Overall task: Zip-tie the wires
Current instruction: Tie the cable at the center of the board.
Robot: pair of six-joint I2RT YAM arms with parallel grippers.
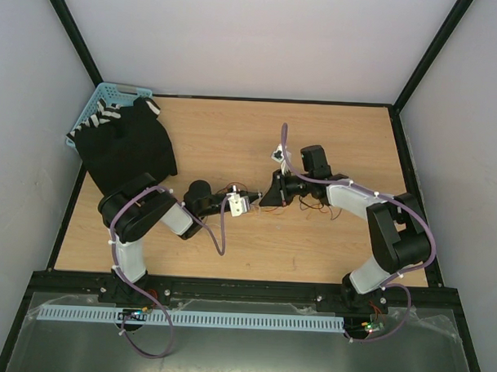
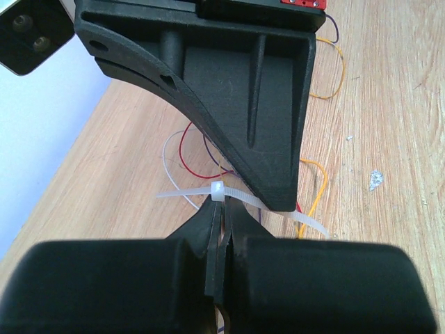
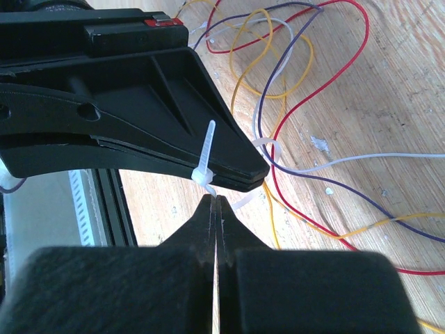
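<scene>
The zip tie is a white strip held just above the wooden table, between the two grippers. In the left wrist view my left gripper is shut, its tips pinching right at the tie's square head. My right gripper is also shut, on the strip just below the head, and the thin tail sticks up. The two grippers meet tip to tip at mid-table, left gripper against right gripper. The wires curl in loose red, orange, purple and white loops on the wood behind them. A white bit of strip shows among them.
A black cloth lies at the back left, partly over a blue basket. A small white connector sits behind the right wrist. A white perforated rail runs along the front, beyond the table edge.
</scene>
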